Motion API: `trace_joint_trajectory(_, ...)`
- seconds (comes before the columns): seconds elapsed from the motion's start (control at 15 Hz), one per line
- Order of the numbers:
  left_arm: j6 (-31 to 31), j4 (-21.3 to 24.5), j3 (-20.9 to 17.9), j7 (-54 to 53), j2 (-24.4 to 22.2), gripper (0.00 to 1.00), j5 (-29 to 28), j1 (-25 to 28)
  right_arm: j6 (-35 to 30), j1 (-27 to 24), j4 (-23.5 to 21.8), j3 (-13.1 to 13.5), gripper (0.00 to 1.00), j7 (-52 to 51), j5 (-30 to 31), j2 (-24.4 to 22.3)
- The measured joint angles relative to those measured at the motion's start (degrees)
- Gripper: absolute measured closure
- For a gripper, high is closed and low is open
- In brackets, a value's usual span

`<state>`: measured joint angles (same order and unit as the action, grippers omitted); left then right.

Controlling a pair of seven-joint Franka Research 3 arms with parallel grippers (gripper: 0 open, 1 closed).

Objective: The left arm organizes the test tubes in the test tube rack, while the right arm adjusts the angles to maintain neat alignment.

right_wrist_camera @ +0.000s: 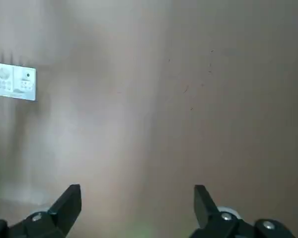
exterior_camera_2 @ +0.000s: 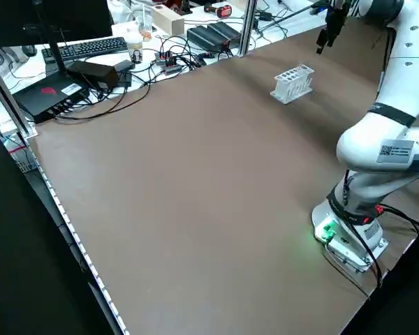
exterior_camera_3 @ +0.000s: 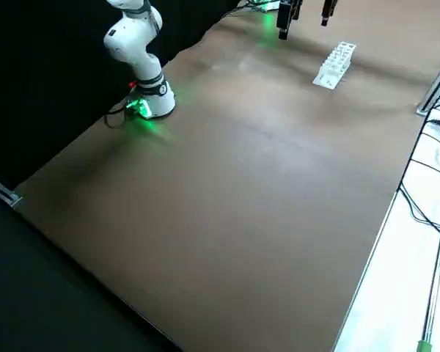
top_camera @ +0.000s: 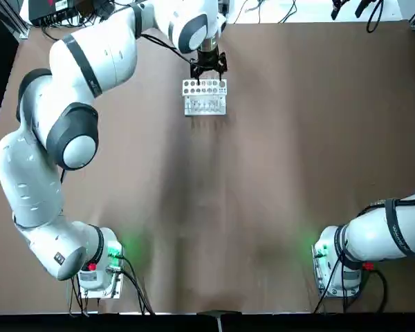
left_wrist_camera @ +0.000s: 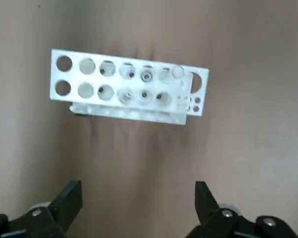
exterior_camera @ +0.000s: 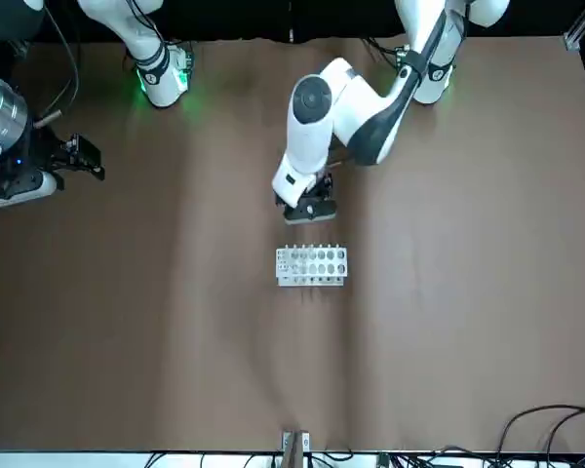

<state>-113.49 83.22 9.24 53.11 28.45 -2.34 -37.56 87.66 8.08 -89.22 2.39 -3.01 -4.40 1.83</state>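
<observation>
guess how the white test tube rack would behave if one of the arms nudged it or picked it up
The rack would probably feel light for its size, as its tiers are thin plates with rows of round holes. It looks stiff, so likely wouldn't sag when lifted. Its flat bottom and boxy shape suggest it would slide rather than roll.

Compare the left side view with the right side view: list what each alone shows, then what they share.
Only the left side view: a monitor, a keyboard and the black-and-red screwdriver-like tool beyond the table.

Only the right side view: the right arm's green-lit base and a metal pole with a green end.

Both: the white test tube rack standing on the brown table, and the left gripper near it.
</observation>
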Motion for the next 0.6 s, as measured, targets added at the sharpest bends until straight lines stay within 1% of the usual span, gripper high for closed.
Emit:
trace_joint_trajectory(0.07,-0.37,-0.08,-0.78,-1.02,0.20,0.00,0.00,0.02,0.00,0.00,0.00,0.00,0.00,0.00,0.00,0.00)
trace_joint_trajectory(0.2,-3.34,-0.10,-2.40,-2.53,0.96,0.00,0.00,0.02,0.00,0.00,0.00,0.00,0.00,0.00,0.00,0.00)
trace_joint_trajectory(0.4,-7.90,-0.10,-4.21,-4.75,3.65,0.01,0.00,-0.37,0.00,0.00,0.00,0.00,0.00,0.00,0.00,0.00)
trace_joint_trajectory(0.53,-9.00,-0.19,-4.89,-7.08,5.32,0.08,0.00,-1.08,0.00,0.00,0.00,0.00,0.00,0.00,0.00,0.00)
trace_joint_trajectory(0.6,-9.00,-0.22,-4.94,-7.19,5.43,0.08,0.00,-1.24,0.00,0.00,0.00,0.00,0.00,0.00,0.00,0.00)
